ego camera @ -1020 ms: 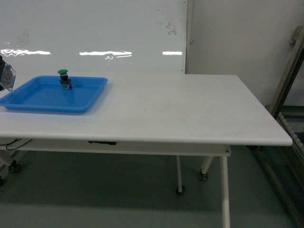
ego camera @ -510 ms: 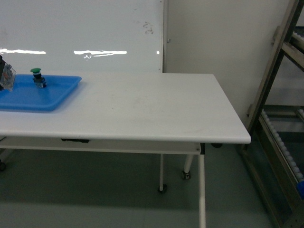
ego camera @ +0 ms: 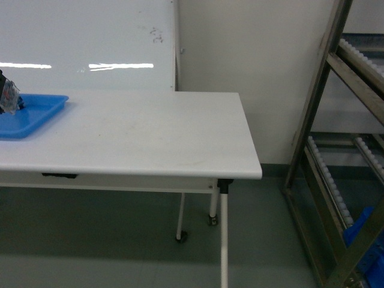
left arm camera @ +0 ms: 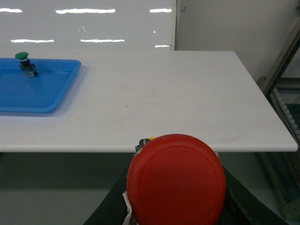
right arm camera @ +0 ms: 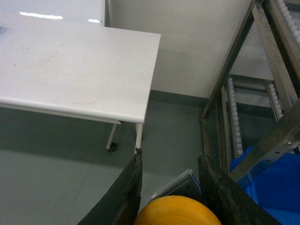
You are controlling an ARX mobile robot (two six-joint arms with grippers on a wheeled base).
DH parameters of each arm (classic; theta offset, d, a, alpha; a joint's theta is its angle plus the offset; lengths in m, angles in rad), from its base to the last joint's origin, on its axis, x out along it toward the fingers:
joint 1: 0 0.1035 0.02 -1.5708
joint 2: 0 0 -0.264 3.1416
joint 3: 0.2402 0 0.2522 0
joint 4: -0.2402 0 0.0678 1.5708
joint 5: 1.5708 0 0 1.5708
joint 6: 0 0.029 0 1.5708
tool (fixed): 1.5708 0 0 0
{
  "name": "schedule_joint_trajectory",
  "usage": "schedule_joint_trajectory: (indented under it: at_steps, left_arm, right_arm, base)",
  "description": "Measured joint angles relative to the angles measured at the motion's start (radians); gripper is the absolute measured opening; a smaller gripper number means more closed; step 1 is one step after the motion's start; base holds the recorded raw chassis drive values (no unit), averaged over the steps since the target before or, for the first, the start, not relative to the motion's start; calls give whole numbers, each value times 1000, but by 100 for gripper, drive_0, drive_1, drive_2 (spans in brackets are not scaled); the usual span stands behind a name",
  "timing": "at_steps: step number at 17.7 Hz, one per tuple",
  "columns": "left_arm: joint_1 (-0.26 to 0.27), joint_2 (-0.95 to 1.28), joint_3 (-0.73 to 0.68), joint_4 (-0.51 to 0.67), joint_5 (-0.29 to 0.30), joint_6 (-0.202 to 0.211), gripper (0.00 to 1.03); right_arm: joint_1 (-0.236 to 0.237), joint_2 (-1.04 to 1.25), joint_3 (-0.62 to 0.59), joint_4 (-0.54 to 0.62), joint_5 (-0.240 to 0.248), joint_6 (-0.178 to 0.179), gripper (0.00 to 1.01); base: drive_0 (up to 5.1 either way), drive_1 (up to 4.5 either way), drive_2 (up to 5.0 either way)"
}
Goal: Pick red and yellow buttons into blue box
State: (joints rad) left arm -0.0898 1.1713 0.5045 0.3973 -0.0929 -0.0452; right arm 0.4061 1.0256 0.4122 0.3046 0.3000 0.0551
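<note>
The red button's (left arm camera: 176, 180) round cap fills the lower middle of the left wrist view, and my left gripper (left arm camera: 176, 190) is shut on it, with dark fingers (left arm camera: 110, 208) showing on either side. In the right wrist view my right gripper (right arm camera: 169, 157) is shut on the yellow button (right arm camera: 176, 212), whose cap and clear base sit between the two black fingers (right arm camera: 126, 192). A blue box (right arm camera: 276, 187) lies low in the metal rack, to the right of that gripper, and shows again as the blue box (ego camera: 367, 237) at the head view's bottom right.
A white table (ego camera: 150, 132) stretches left, carrying a shallow blue tray (left arm camera: 37, 89) with a green-capped button (left arm camera: 22, 58) in it. A metal roller rack (ego camera: 336, 138) stands right of the table, with grey floor between them. A clear and black piece (ego camera: 7, 96) shows at the head view's left edge.
The head view has swung right. The tray slid to the left edge and the green button is now mostly hidden behind the clear and black piece. The rack and the blue box came further in on the right.
</note>
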Motion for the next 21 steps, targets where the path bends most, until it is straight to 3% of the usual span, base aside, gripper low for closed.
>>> schedule_joint_trajectory:
  at_steps: [21]
  left_arm:
    - [0,1,0,0,0,0,31]
  right_arm:
    - [0,0,0,0,3,0,32]
  base:
    - [497,-243,-243]
